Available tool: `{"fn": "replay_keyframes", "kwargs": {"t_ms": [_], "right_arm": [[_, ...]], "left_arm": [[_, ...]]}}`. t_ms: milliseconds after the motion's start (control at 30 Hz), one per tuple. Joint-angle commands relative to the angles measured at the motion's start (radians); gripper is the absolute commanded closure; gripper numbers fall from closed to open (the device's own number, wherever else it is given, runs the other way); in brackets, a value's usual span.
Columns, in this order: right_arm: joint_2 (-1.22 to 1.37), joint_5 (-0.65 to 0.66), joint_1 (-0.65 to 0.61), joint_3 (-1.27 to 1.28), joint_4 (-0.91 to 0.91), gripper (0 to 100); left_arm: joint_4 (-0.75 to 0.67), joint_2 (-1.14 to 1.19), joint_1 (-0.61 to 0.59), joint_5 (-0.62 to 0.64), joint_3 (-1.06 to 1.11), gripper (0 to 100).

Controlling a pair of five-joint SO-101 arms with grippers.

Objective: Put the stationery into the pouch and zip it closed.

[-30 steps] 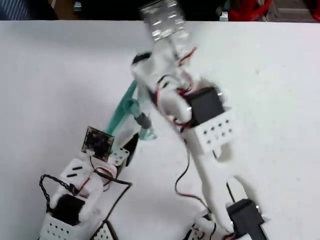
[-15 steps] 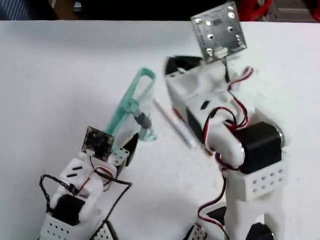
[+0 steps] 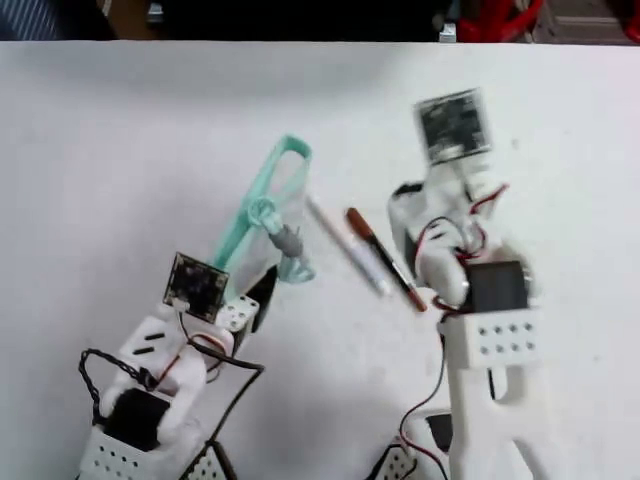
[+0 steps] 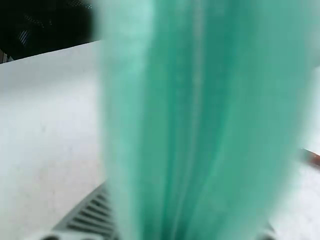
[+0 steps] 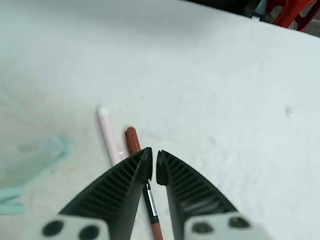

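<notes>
Early stage, by the look of it: only a teal-and-grey item in the pouch [image 3: 255, 210] yet. It stands on edge on the bench [image 3: 120, 130], teal rim up. The L hand [image 3: 256, 291] is at its near end and looks clamped on it; in the L wrist view the teal fabric sits right at the jaws. Can't tell how far the zip is open. Two bits of stationery lie loose on the bench just beside the pouch: a white pen [image 3: 348, 246] and a red-brown pen [image 3: 385, 258], side by side, close but apart from the pouch. The R hand [image 5: 151, 162] hovers over them w/ jaws all but together and nothing btwn them, tips above the red-brown pen. To do, as I judge it: open the R hand, pick up each pen, feed both into the pouch, then pull the zip closed. So most of the main steps remain.
</notes>
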Motion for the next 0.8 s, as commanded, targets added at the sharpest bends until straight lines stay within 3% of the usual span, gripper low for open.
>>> {"fn": "replay_keyframes", "kwargs": {"t_ms": [0,233,433,767], "right_arm": [[0.024,0.066,0.001,0.146,-0.136,98.1],[0.145,-0.051,-0.016,0.376,-0.418,98.1],[0.188,-0.052,-0.021,0.519,-0.601,98.1],[0.196,-0.052,-0.021,0.528,-0.631,98.1]], "left_arm": [[-0.015,-0.007,0.012,0.0,-0.015,81],[-0.015,-0.007,0.013,-0.002,-0.015,84],[-0.02,-0.007,0.013,0.0,-0.015,84],[-0.023,-0.007,0.013,-0.002,-0.002,84]]}}
